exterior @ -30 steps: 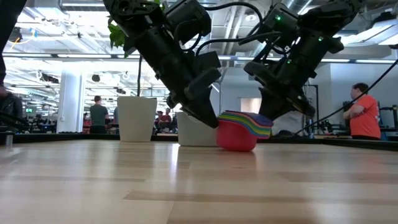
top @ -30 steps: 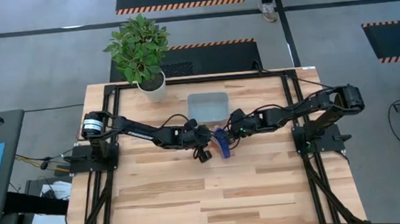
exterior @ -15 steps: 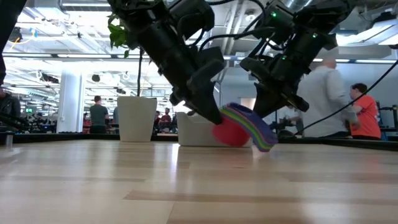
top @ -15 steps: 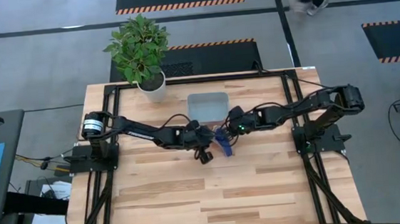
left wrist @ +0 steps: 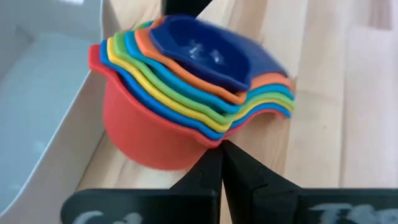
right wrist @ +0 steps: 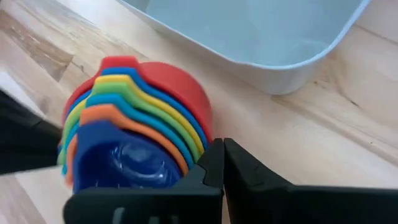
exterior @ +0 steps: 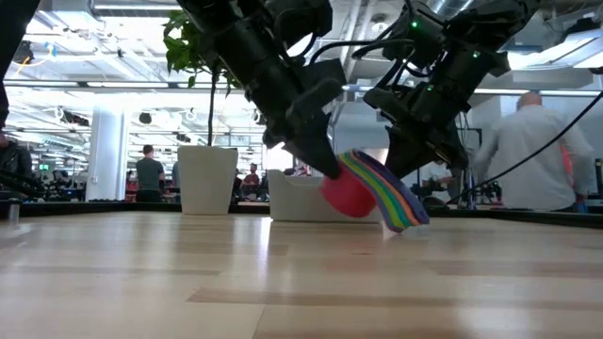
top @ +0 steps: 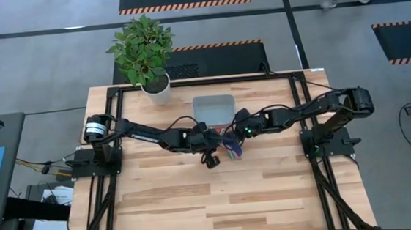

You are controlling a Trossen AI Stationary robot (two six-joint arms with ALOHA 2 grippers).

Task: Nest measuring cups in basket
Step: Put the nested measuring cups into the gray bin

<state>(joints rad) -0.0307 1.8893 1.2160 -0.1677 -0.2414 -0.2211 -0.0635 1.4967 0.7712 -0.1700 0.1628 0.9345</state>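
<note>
The nested stack of round plastic measuring cups [exterior: 372, 188], red outermost and dark blue innermost, sits tilted at the centre of the low view, its handles touching the pale wooden bench [top: 234, 193]. In the high view it lies just below the translucent pale grey-blue plastic basket [top: 213, 108] at centre frame. The left gripper [left wrist: 222, 163] is shut on the stack's thin rims, and the right gripper [right wrist: 222, 163], just off the rims, is starting to open.
</note>
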